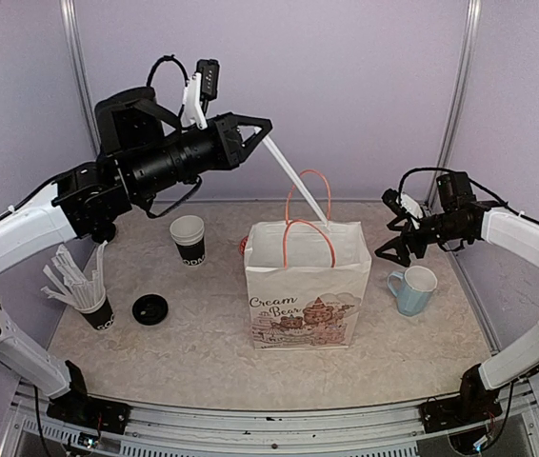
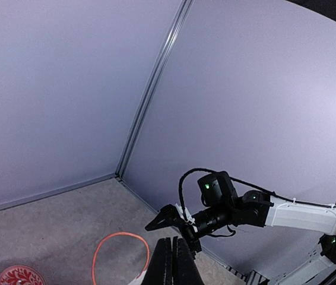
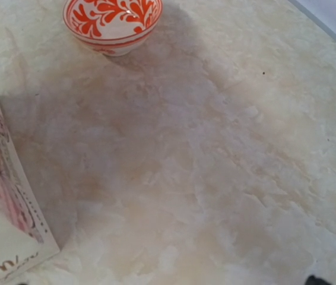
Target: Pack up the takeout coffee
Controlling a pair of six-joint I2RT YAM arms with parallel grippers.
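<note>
Your left hand (image 1: 266, 131), high over the back of the counter (image 1: 203, 352), is pinched fully shut on a white straw (image 1: 298, 179). The straw's long axis slants from 11 o'clock down to 5 o'clock, and its tip is at the mouth of the paper bag (image 1: 303, 305). Whether the tip is inside cannot be told.

The takeout coffee cup (image 1: 189, 240) stands upright and uncovered at 7 o'clock from that hand and 10 o'clock from the bag, well apart from both. Its black lid (image 1: 149, 308) lies flat on the counter at the cup's 7 o'clock.

Your right hand (image 1: 386, 228) hovers at the bag's 2 o'clock with its jaws spread wide and holding nothing. The light-blue mug (image 1: 412, 290) is at its 5 o'clock.

The left arm is the nearer to cup and lid, since the bag stands between them and the right arm. By the look of it, the cup wants its lid before it goes in the bag.
</note>
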